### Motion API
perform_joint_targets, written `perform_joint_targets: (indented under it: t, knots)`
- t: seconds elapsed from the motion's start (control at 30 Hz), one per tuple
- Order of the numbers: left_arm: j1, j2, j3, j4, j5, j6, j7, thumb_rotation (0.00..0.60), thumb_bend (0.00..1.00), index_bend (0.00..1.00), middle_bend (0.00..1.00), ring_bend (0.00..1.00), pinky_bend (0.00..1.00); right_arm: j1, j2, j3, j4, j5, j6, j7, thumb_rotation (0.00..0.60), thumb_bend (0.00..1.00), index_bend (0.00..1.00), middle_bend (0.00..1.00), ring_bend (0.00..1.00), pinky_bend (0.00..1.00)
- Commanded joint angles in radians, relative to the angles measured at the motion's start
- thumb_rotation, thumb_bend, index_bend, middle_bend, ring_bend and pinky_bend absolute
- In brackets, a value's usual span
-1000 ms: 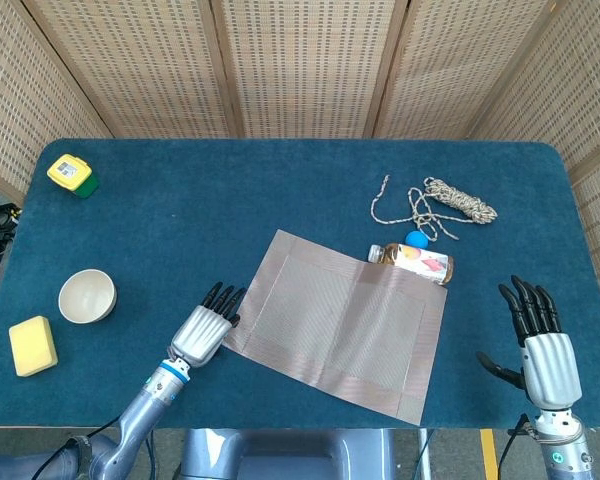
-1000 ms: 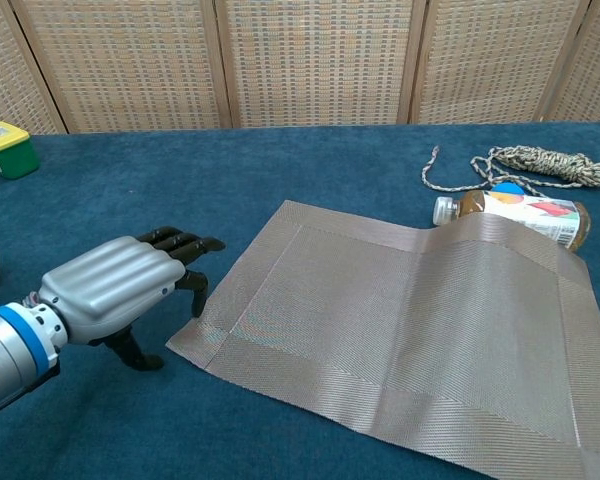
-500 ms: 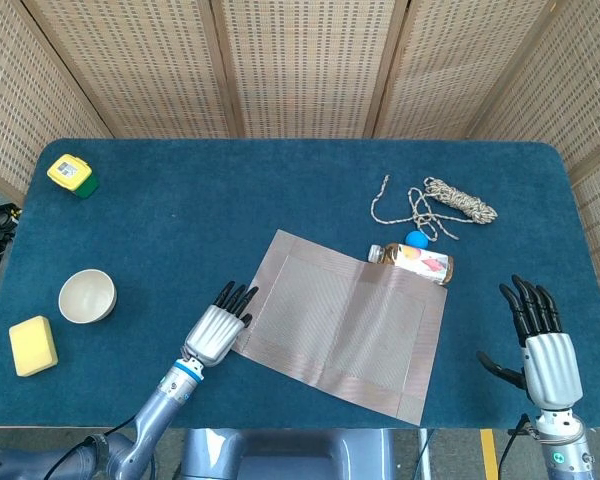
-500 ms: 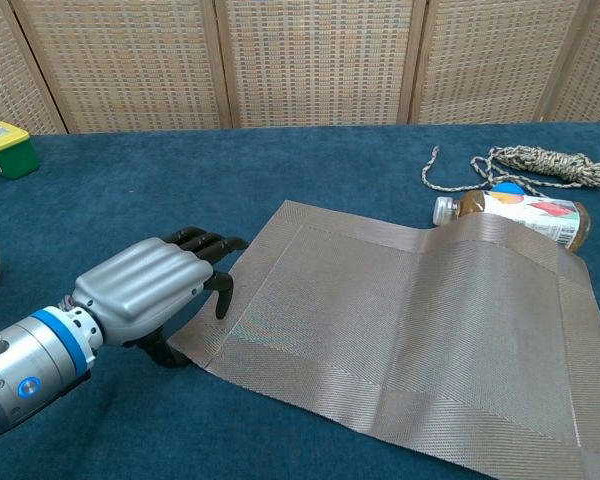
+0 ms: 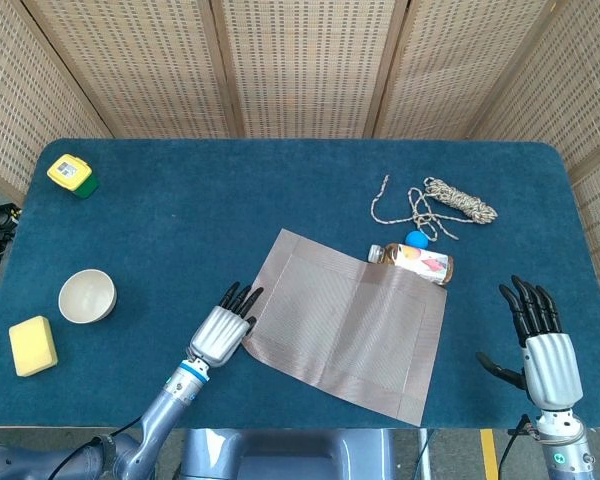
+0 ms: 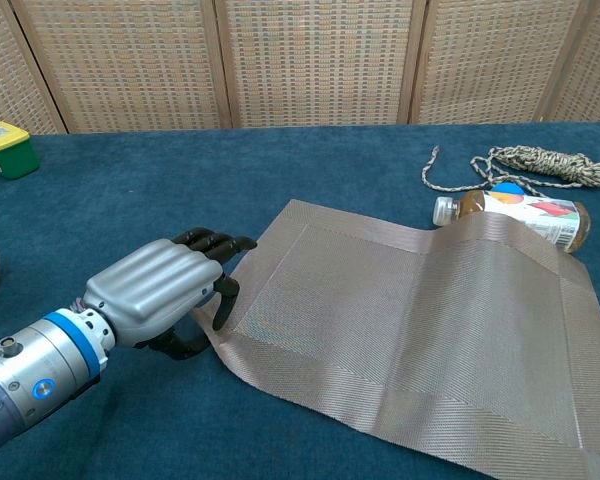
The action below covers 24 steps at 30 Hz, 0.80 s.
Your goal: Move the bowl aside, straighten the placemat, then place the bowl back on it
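Chest view: bottle [image 6: 520, 217] under placemat [image 6: 420, 320]

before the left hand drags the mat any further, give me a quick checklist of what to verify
1. White bowl off the woven grey placemat: ok.
2. Left hand at the mat's near-left corner: ok.
3. Fingers really gripping the mat: cannot tell.
4. Mat lying flat: not ok, its far-right corner rides up on the lying bottle.
5. Mat square to the table edge: not ok, skewed.
6. Right hand off the mat: ok.
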Motion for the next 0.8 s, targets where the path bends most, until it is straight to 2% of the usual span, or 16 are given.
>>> perform_joint_targets:
  t: [0.03,0.2,0.4,0.8]
  knots:
    - [0.000,-0.002,-0.001,0.002,0.001,0.007,-0.001,0.600,0.41,0.64,0.00,0.00,0.00,0.000,0.001,0.000,-0.001,-0.001,0.000,0.001,0.600,0.23,0.03,0.00,0.00,0.00]
    - [0.001,0.003,-0.003,-0.003,-0.004,0.013,-0.004,0.600,0.47,0.68,0.00,0.00,0.00,-0.002,0.003,0.001,-0.003,-0.002,0.002,0.001,0.600,0.23,0.03,0.00,0.00,0.00]
    - [0.002,0.025,0.004,-0.015,-0.003,0.022,-0.002,0.600,0.51,0.67,0.00,0.00,0.00,-0.003,0.004,0.001,-0.004,-0.005,0.003,0.000,0.600,0.23,0.03,0.00,0.00,0.00]
    - [0.019,0.087,0.029,-0.047,0.028,0.062,-0.009,0.600,0.52,0.64,0.00,0.00,0.00,-0.005,0.008,0.000,-0.009,-0.006,0.001,-0.001,0.600,0.23,0.03,0.00,0.00,0.00]
